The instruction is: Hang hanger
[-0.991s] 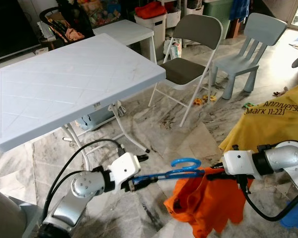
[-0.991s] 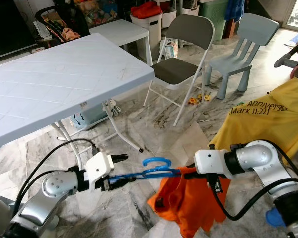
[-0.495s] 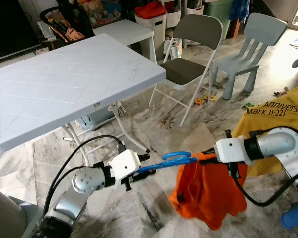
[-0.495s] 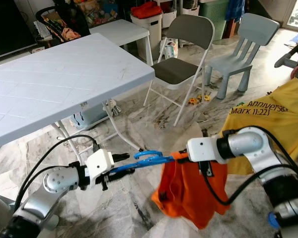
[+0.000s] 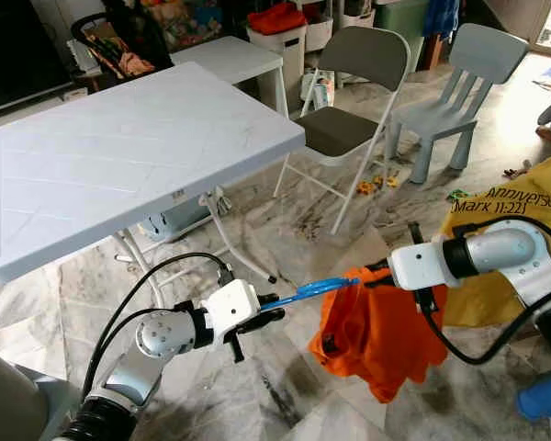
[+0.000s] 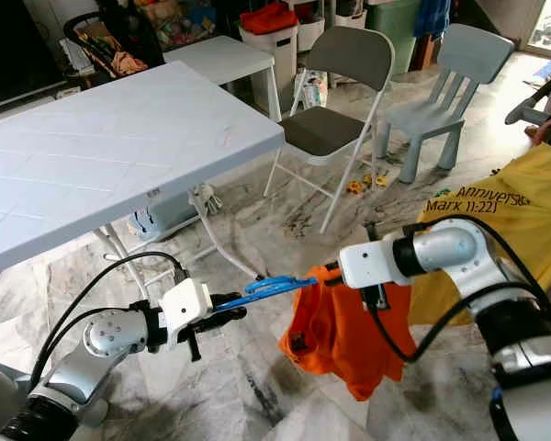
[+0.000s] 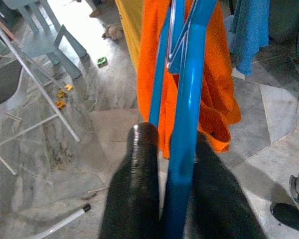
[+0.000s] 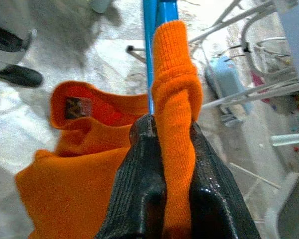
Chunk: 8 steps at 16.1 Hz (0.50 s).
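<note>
Both pincers were clenched: your left pincer [image 7: 164, 199] gripped the stiff, light blue hanger [image 5: 314, 288]; your right pincer [image 8: 167, 164] pinched the limp orange garment [image 5: 381, 331] draped on it.

L gripper [image 6: 222, 310] & R gripper [image 6: 329, 272] hold blue hanger [image 6: 274, 285] w/ orange shirt [image 6: 340, 331].

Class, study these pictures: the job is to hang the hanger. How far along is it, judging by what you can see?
Done: the orange shirt is partly on the blue hanger. In hand: the left gripper is shut on one end of the hanger and the right gripper is shut on the shirt at the other end, holding both in the air above the floor. Left: hooking it up; no rail or hook can be seen.
</note>
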### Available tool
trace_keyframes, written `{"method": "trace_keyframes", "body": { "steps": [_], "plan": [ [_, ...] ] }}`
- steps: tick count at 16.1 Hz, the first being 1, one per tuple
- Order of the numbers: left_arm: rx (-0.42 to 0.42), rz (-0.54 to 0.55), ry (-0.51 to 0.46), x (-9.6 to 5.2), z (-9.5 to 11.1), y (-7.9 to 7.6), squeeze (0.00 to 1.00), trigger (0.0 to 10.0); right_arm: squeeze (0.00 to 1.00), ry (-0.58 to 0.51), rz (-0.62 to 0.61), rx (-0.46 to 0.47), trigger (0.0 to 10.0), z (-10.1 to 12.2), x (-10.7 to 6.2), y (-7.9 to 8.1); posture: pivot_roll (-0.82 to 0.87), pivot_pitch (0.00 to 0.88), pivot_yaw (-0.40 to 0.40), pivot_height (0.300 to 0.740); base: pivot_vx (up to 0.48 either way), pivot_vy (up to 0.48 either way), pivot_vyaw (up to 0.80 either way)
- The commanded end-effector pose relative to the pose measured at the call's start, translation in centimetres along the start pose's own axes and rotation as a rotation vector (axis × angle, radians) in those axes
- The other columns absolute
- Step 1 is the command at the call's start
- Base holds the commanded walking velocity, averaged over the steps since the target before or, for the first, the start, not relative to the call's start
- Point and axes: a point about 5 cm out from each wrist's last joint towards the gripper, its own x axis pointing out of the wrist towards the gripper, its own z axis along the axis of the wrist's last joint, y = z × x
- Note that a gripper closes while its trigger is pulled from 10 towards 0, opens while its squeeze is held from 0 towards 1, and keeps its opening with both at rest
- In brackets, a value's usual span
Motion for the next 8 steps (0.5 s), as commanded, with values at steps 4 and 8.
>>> {"method": "trace_keyframes", "body": {
  "steps": [4,8],
  "plan": [
    [-0.036,-0.005,-0.009,0.2,-0.4,-0.6,0.00,0.0,0.00,-0.034,-0.118,-0.092,10.0,1.1,0.3,-2.3,-0.14,0.000,0.104,0.740,0.000,0.000,0.00],
    [-0.093,0.009,-0.039,0.4,-0.3,-1.0,0.00,0.0,0.00,-0.007,-0.179,-0.127,10.0,1.1,0.6,-3.3,-0.14,0.000,0.095,0.740,0.000,0.000,0.00]
  ]
}}
